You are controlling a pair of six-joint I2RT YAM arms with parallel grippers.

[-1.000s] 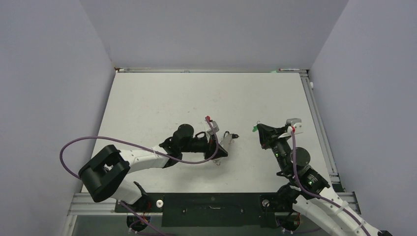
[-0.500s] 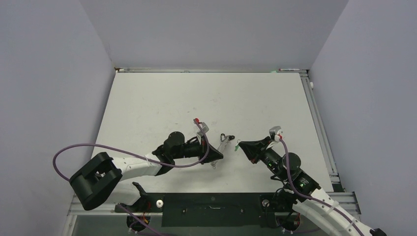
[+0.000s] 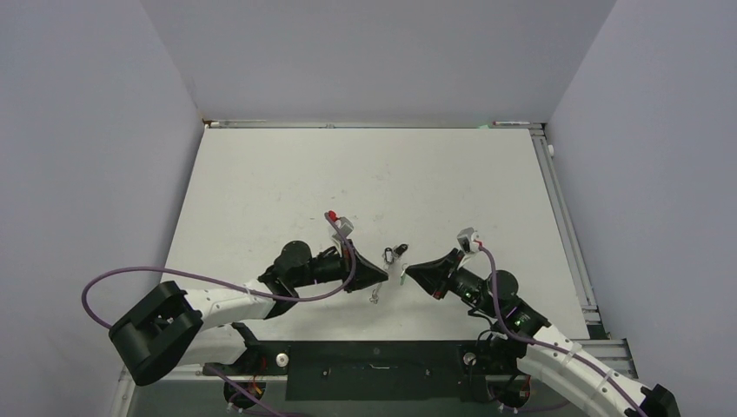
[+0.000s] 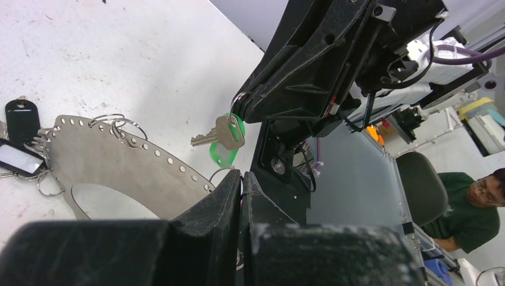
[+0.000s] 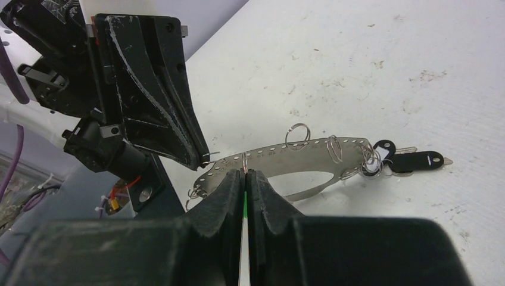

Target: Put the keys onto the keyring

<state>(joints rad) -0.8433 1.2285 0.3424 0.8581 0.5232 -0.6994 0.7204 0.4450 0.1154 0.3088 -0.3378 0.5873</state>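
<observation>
The keyring is a flat, crescent-shaped grey metal plate (image 4: 113,164) with a row of holes and several small wire rings; it also shows in the right wrist view (image 5: 286,156). Two black-headed keys (image 5: 417,159) hang at its far end in the air above the table. My left gripper (image 4: 241,174) is shut on a small ring at the plate's near end. My right gripper (image 5: 245,171) is shut on the split ring of the green-headed key (image 4: 225,146), which dangles from its tip just above the plate's edge. In the top view the two grippers, left (image 3: 383,274) and right (image 3: 410,271), nearly meet.
The white table (image 3: 287,182) has grey walls on three sides. A rail (image 3: 565,217) runs along its right edge. A black base plate (image 3: 374,369) lies at the near edge. Purple cables (image 3: 139,271) loop beside the left arm.
The right gripper has swung left and nearer with the green key, up to the left gripper's tip. The left gripper has drawn back slightly left with the plate.
</observation>
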